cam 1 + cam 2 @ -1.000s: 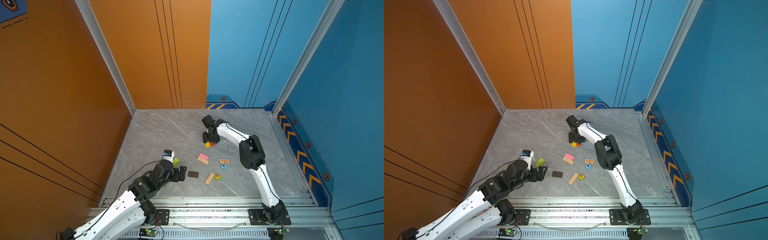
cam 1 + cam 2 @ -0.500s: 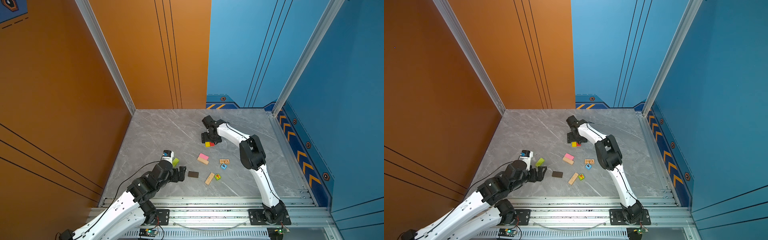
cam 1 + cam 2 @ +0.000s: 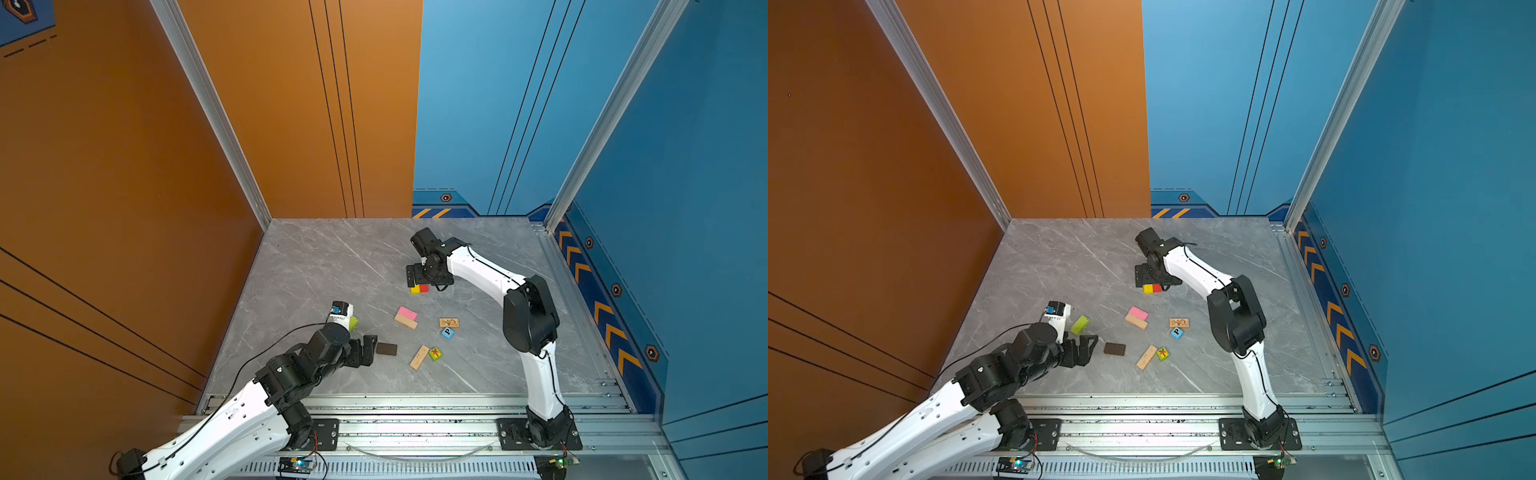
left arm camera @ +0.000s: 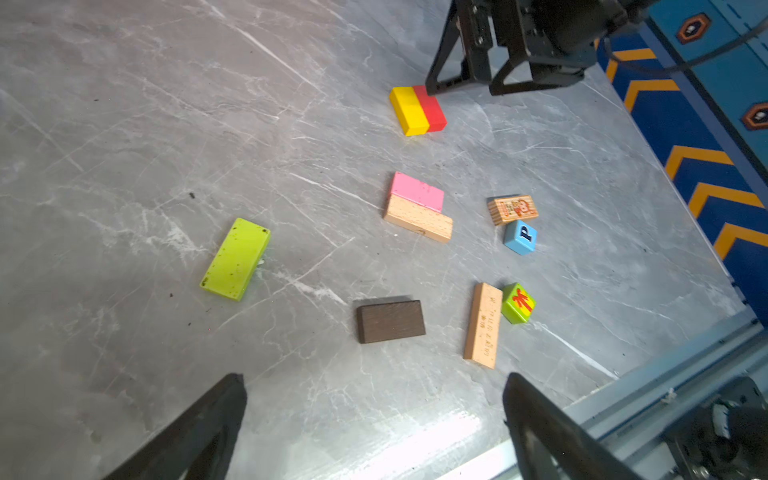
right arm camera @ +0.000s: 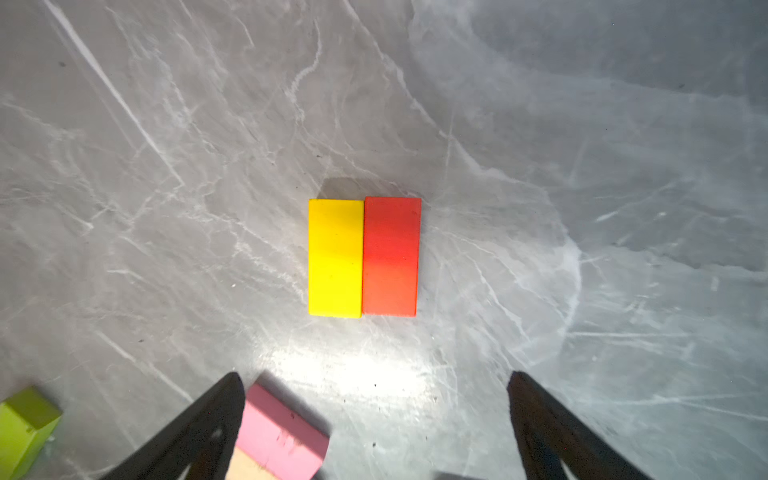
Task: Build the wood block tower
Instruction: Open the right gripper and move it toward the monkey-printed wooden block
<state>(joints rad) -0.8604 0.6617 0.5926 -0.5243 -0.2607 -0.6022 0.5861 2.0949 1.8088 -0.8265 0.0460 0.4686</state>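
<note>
Ten blocks by my count, no tower yet: eight flat, two cubes. Yellow block (image 5: 335,257) and red block (image 5: 390,255) lie touching on the counter (image 3: 316,266), toward its far edge, right jaws spread just above. Risk: a low tip clips red, splitting that base. Left jaws spread, just short of dark brown block (image 4: 390,321).

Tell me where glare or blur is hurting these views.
Right wrist view: white glare on the table near the yellow block, pink block soft. Left wrist view: glare on the table by the rail, lime block sharp. Both top views: even light.
</note>
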